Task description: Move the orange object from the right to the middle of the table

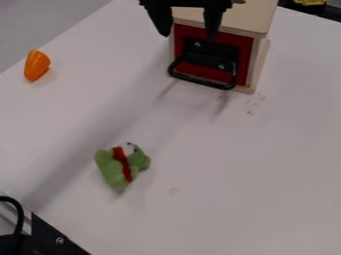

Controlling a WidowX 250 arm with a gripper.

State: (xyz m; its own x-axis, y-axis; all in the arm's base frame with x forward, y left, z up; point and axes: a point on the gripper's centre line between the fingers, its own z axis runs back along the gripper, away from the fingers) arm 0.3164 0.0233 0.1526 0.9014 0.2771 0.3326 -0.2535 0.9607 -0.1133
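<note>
At the top of the view my gripper point(188, 36) hangs in front of the wooden box's upper part, its two fingers spread apart with nothing held between them. The orange object point(37, 65), smooth and tapered, lies on the white table point(220, 164) near the table's upper-left edge in the view. It is well to the left of my gripper and apart from it.
A wooden box with a red front point(250, 60) and a black handle stands at the top centre. A green plush toy point(113, 167) with a red band lies left of centre. Black hardware point(50, 239) with a cable occupies the lower-left corner.
</note>
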